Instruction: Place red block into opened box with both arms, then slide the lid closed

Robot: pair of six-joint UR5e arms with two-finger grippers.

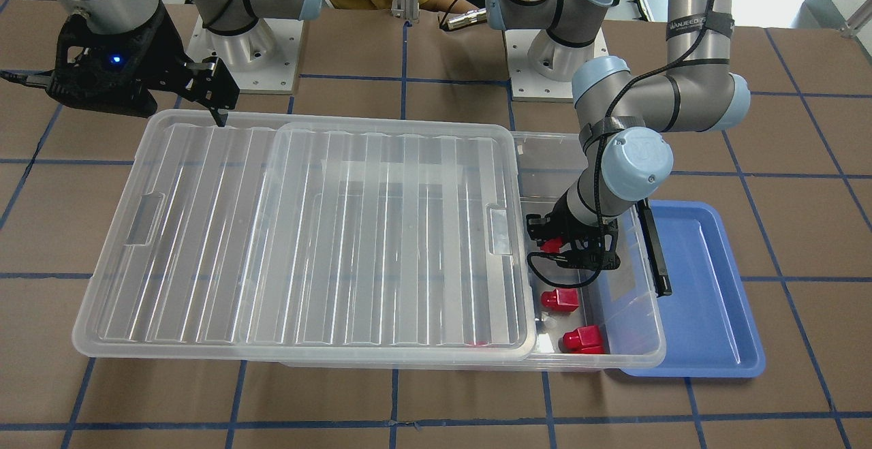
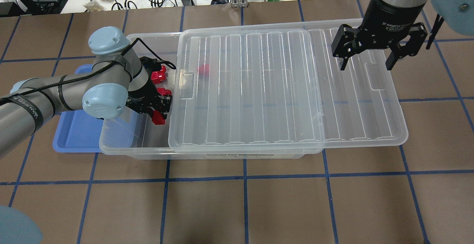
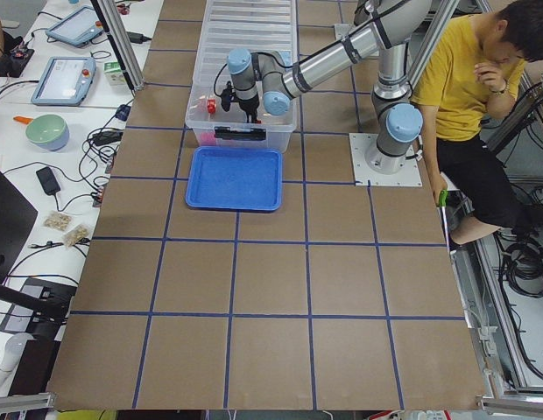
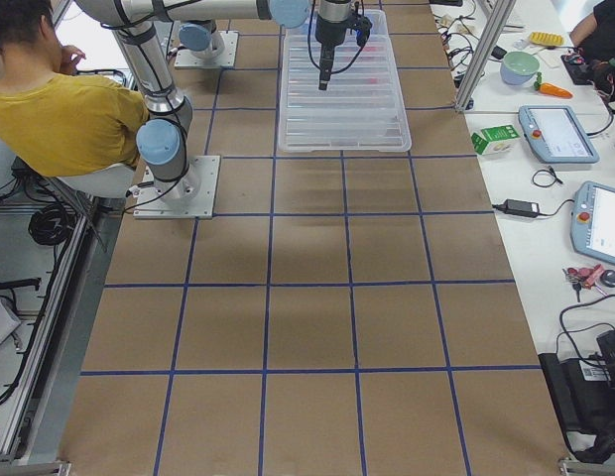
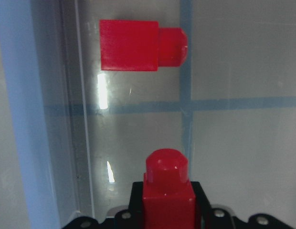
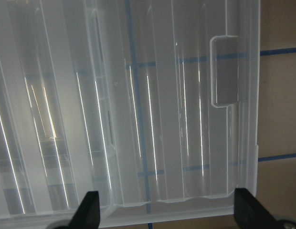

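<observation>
The clear box (image 2: 117, 142) lies across the table. Its ribbed lid (image 2: 259, 88) is slid toward my right, so only the box's left end is uncovered. In that opening my left gripper (image 2: 159, 115) is shut on a red block (image 5: 167, 195), held just above the box floor. Two more red blocks (image 1: 558, 299) (image 1: 582, 338) lie loose on the floor beyond it. Another red shape (image 2: 203, 69) shows through the lid. My right gripper (image 2: 368, 60) hangs open over the lid's overhanging far end, with nothing between its fingers (image 6: 90, 210).
A shallow blue tray (image 1: 708, 299) sits against the box's open end, beside the black latch bar (image 1: 657, 251). A person in a yellow shirt (image 3: 468, 79) sits behind the arm bases. Tablets, a bowl and cables lie on the side benches.
</observation>
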